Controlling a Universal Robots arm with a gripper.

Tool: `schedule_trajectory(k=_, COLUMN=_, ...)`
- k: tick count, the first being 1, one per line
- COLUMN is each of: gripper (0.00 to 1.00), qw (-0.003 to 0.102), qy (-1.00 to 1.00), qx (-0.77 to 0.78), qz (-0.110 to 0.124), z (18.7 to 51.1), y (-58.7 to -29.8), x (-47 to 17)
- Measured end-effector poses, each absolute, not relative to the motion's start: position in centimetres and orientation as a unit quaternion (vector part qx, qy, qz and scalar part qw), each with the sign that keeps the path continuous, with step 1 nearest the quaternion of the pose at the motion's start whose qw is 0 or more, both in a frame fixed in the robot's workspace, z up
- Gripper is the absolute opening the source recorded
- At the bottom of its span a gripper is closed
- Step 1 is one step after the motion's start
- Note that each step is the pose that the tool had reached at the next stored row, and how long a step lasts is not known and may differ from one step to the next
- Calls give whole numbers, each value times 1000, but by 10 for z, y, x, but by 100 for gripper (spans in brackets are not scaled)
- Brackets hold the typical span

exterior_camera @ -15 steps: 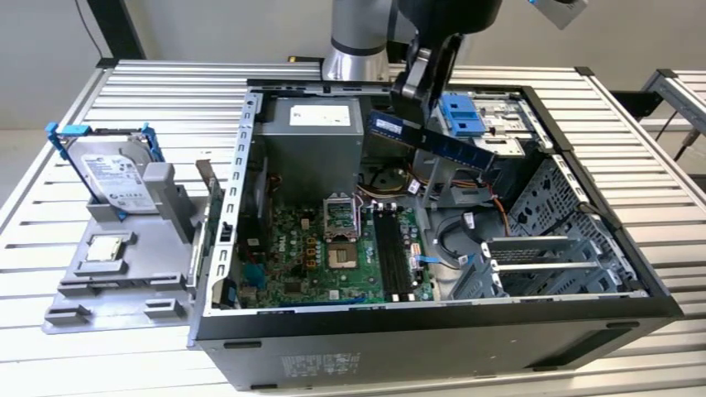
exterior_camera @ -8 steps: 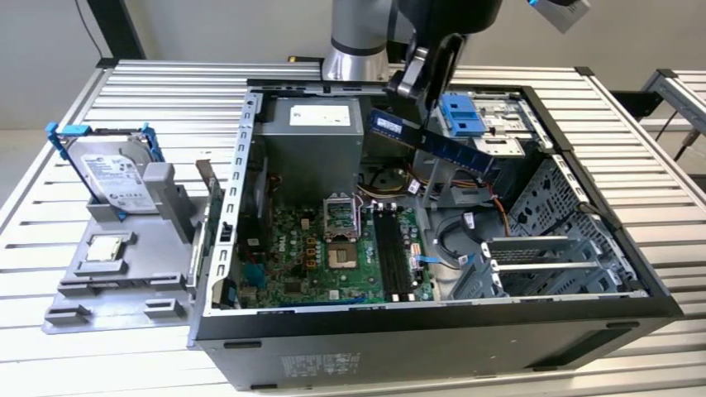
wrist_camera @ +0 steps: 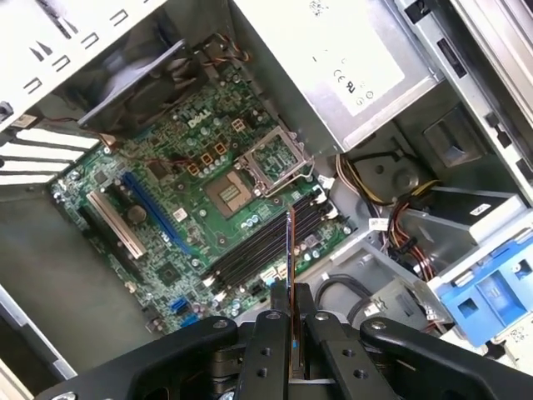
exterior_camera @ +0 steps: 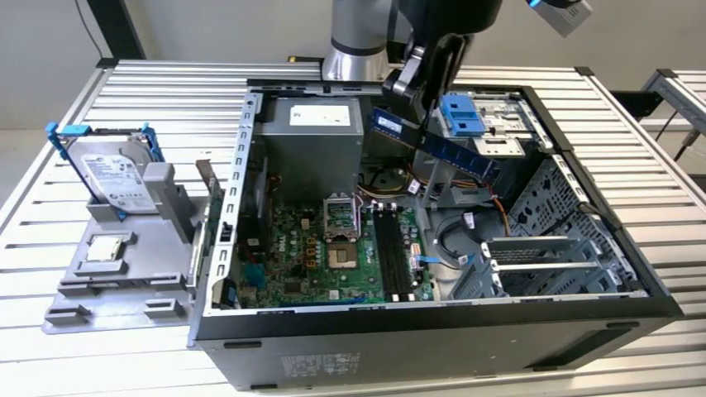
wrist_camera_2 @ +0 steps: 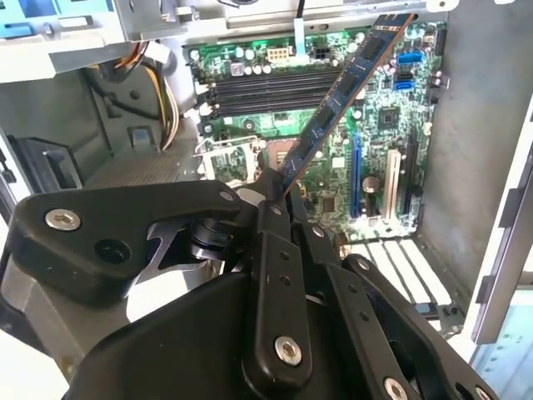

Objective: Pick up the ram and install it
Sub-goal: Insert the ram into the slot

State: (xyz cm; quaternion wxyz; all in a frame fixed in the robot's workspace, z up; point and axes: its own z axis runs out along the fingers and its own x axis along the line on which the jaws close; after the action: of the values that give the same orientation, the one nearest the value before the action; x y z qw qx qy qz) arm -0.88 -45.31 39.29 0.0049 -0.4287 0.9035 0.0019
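Observation:
My gripper (exterior_camera: pixel 411 101) hangs over the open computer case (exterior_camera: pixel 441 331), shut on the ram (exterior_camera: pixel 447 147), a long thin blue stick tilted above the case's back right part. In the second wrist view the ram (wrist_camera_2: pixel 350 83) runs out slantwise from my gripper (wrist_camera_2: pixel 279 198) over the green motherboard (wrist_camera_2: pixel 375 133). In the first wrist view the ram (wrist_camera: pixel 289 246) is seen edge-on, rising from my gripper (wrist_camera: pixel 291 300), with the black memory slots (wrist_camera: pixel 250 250) below it. The slots (exterior_camera: pixel 388 248) lie beside the processor socket (exterior_camera: pixel 342 252), well below the ram.
A grey holder (exterior_camera: pixel 121 273) at the exterior view's left carries a silver hard drive with blue clips (exterior_camera: pixel 111 174) and a small square processor chip (exterior_camera: pixel 107 246). Inside the case are the power supply (exterior_camera: pixel 314 124), a blue drive caddy (exterior_camera: pixel 464 114), loose cables (exterior_camera: pixel 452 244) and metal bays (exterior_camera: pixel 551 256).

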Motion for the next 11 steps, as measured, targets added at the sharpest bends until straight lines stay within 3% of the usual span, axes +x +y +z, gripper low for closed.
schedule_trajectory(k=11, gripper=0, qw=5, qy=926, qx=-376, qz=2, z=393, y=-453, x=-9)
